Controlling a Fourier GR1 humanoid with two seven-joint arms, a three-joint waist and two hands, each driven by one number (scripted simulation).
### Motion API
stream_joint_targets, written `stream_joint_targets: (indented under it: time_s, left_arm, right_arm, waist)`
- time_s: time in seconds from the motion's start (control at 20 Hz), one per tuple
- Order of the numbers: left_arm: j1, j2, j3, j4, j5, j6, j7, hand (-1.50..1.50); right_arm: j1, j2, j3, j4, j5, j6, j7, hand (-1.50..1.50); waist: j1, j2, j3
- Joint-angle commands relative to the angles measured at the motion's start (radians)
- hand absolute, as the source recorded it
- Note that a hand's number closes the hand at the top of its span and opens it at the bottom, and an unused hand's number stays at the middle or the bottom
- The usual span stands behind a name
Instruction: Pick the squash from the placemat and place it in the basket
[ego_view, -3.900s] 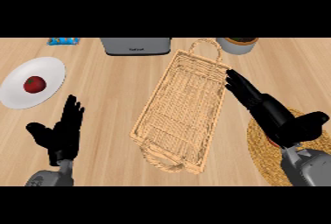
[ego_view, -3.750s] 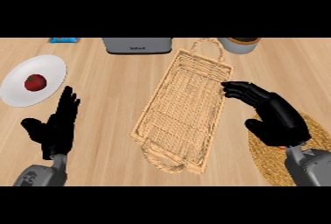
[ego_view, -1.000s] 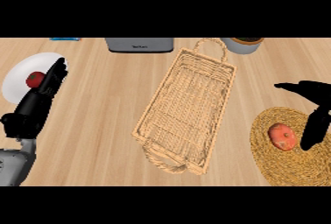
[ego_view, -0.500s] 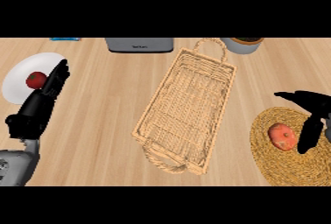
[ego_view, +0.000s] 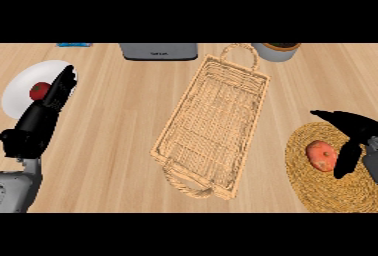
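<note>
1. Sitting on the round woven placemat (ego_view: 325, 192) at the right, near side: the squash (ego_view: 320, 155). It is orange-red and roundish, left of the mat's middle, and not in the basket.
2. Right hand (ego_view: 353, 126) hangs over the placemat, just right of and beyond the squash. Digits are spread wide and not curled round anything.
3. One digit runs left past the squash's far side with a gap between. Another points toward the near edge along the squash's right side. They overlap in view, so I can't tell if they touch.
4. Basket (ego_view: 210, 120): a long woven tray with a loop handle at each end, mid-counter. It lies slanted, far end toward the right, near end toward the left.
5. Basket and placemat sit apart, with a strip of bare wooden counter (ego_view: 111, 150) between them.
6. Left hand (ego_view: 40, 120) is at the left edge, fingers straight and pressed together, pointing far. Its fingertips lie over the right rim of a white plate (ego_view: 18, 97).
7. The plate carries a small red fruit (ego_view: 37, 91), just left of those fingers. Contact between them is not clear.
8. Far edge, left to right: a blue item (ego_view: 74, 45), mostly cut off; a grey appliance (ego_view: 159, 50); a grey plant pot (ego_view: 277, 51) just beyond the basket's far handle.
</note>
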Motion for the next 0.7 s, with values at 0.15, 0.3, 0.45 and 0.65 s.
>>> stream_joint_targets:
  time_s: [0.15,0.3,0.45,0.65]
  left_arm:
    - [0.050,-0.031,0.051,-0.037,-0.025,-0.043,-0.017,0.00]
    - [0.012,-0.063,0.041,-0.049,-0.057,-0.030,0.022,0.00]
    - [0.010,-0.073,0.059,-0.011,-0.073,-0.055,-0.011,0.00]
    - [0.031,-0.105,0.047,-0.055,-0.087,-0.051,0.015,0.00]
  right_arm:
    - [0.048,0.058,-0.081,-0.100,0.045,0.042,0.045,-1.50]
    - [0.075,0.068,-0.080,-0.024,0.100,-0.004,-0.049,-1.50]
    - [0.058,0.117,-0.096,0.020,0.143,-0.025,-0.057,-1.50]
    - [0.061,0.135,-0.090,0.081,0.191,-0.040,-0.091,-1.50]
  waist:
    - [-0.001,-0.001,0.000]
    - [-0.002,0.000,0.000]
    - [0.000,0.000,0.000]
    - [0.003,0.000,0.000]
